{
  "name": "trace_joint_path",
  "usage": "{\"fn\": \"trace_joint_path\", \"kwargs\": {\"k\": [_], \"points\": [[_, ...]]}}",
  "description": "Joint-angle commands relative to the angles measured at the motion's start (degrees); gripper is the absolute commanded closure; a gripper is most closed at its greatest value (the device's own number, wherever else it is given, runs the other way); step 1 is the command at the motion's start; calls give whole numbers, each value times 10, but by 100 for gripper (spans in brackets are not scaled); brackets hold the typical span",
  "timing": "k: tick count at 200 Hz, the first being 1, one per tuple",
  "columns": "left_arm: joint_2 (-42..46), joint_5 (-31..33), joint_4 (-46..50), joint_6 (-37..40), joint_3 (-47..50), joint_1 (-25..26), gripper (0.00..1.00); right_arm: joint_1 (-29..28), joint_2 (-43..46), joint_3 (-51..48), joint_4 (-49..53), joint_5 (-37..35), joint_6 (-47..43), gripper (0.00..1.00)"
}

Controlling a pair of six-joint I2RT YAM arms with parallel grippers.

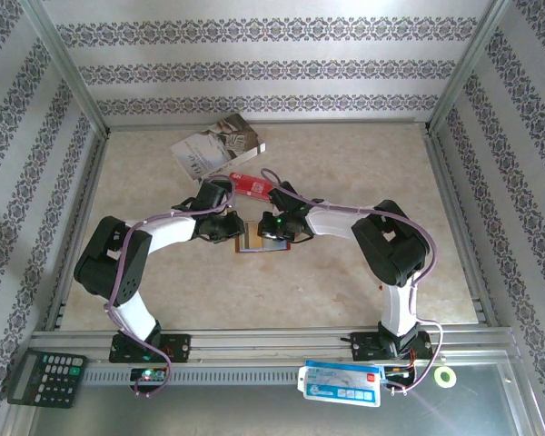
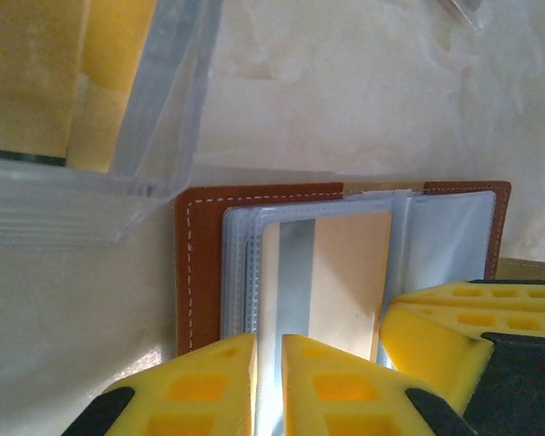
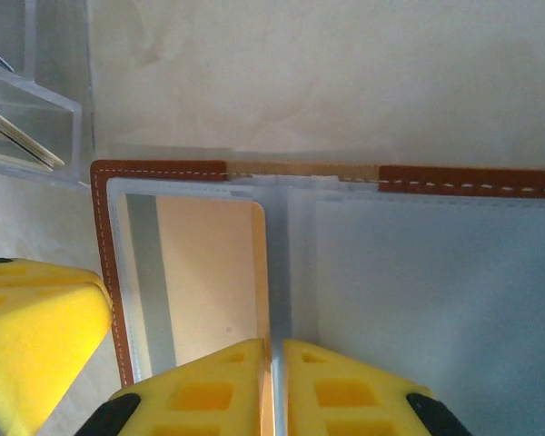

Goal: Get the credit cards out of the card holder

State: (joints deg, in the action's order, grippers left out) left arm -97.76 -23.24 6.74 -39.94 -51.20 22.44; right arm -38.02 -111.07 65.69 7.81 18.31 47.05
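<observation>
The card holder (image 1: 254, 243) lies open mid-table, brown leather (image 2: 200, 272) with clear sleeves (image 3: 418, 300). A tan credit card (image 2: 345, 272) with a grey stripe sits in one sleeve (image 3: 209, 272). My left gripper (image 2: 268, 386) is closing on the card's striped edge at the holder's rim. From the other side, my right gripper (image 3: 279, 386) is slightly open at the sleeve fold beside the card's opposite end. The two grippers (image 1: 234, 229) (image 1: 280, 229) face each other over the holder. Each wrist view catches one yellow finger of the other gripper (image 2: 436, 322) (image 3: 36, 313).
A clear plastic box (image 2: 91, 195) (image 3: 27, 118) stands right behind the holder, with a red card (image 1: 250, 184) by it. A white-grey booklet (image 1: 216, 145) lies at the back. A calculator (image 1: 45, 377), a blue-white packet (image 1: 342, 381) and a tape roll (image 1: 446, 377) sit on the near rail.
</observation>
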Motion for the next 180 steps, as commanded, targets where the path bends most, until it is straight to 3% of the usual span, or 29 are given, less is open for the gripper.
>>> {"fn": "trace_joint_path", "kwargs": {"k": [1,180], "points": [[-12,2,-18,-7,2,8,86,2,-8,15,-1,7,4,86],[-36,44,4,11,18,11,95,22,-9,-21,-60,58,8,85]]}}
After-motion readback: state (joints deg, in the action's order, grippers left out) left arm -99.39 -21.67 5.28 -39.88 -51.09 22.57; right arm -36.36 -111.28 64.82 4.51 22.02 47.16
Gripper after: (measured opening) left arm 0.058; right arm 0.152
